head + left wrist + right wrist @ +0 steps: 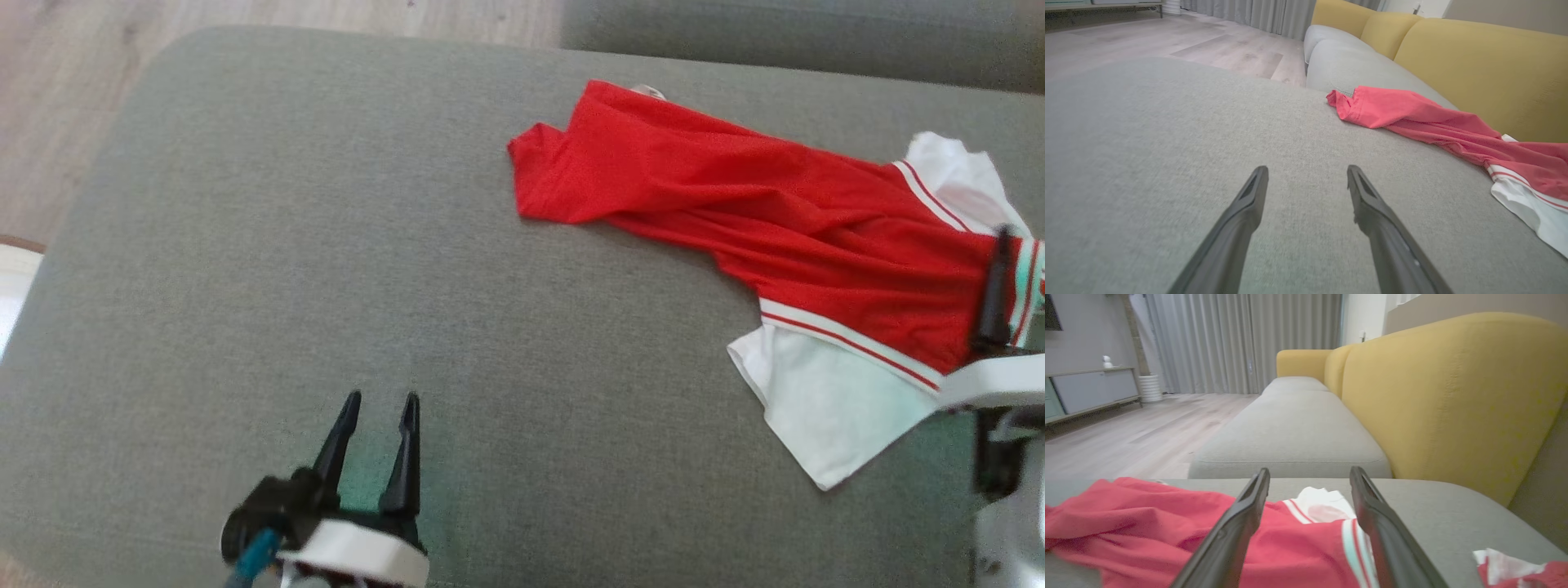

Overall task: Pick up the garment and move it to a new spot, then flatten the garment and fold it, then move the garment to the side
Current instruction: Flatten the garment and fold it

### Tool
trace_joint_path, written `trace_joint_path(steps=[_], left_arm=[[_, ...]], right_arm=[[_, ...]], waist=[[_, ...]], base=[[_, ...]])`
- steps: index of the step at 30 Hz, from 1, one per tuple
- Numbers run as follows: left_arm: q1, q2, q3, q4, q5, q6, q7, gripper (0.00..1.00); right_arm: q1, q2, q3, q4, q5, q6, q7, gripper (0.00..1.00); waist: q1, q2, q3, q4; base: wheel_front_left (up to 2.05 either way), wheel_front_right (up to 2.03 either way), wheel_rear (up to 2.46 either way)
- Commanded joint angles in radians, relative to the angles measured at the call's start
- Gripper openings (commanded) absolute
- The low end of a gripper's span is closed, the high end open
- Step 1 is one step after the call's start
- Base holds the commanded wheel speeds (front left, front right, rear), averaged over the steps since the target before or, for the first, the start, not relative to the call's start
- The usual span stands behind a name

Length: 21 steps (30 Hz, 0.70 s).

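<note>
Over the cushion point(245, 245) (grey) left fingers point(1251, 204) spread; right fingers point(1249, 510) parted above the garment point(735, 212), seemingly empty.

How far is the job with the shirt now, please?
Done: nothing I can confirm; the shirt lies rumpled on the cushion. In hand: the right gripper hangs open over its striped end; the left gripper is open, apart. Left: flatten, fold, move aside.
</note>
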Motion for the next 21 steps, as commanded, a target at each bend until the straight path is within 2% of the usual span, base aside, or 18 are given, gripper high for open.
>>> trace_joint_path(steps=[1,9,11,17,21], left_arm=[[-0.073,0.001,0.025,-0.032,0.011,-0.004,-0.005,1.00],[-0.305,0.001,-0.006,0.026,0.031,-0.032,-0.005,1.00],[-0.343,0.001,-0.010,0.047,0.033,-0.035,-0.005,1.00],[-0.553,0.002,-0.024,0.216,0.019,-0.049,-0.005,1.00],[-0.645,0.022,-0.095,0.276,-0.040,-0.050,-0.005,1.00]], right_arm=[[0.033,0.006,0.070,-0.064,0.015,-0.001,-0.011,1.00],[0.044,0.026,0.249,-0.103,0.062,-0.001,-0.011,1.00],[0.037,0.027,0.266,-0.102,0.067,-0.001,-0.011,1.00],[-0.010,0.026,0.363,-0.120,0.092,-0.001,-0.011,1.00],[-0.025,0.023,0.395,-0.140,0.110,-0.001,-0.011,1.00]], waist=[[0.0000,0.0000,0.022,-0.021],[0.0000,0.0000,0.139,-0.091],[0.0000,0.0000,0.155,-0.102],[0.0000,0.0000,0.251,-0.178],[0.0000,0.0000,0.296,-0.215]], base=[[0.00,0.00,0.00],[0.00,0.00,0.00],[0.00,0.00,0.00],[0.00,0.00,0.00],[0.00,0.00,0.00]])
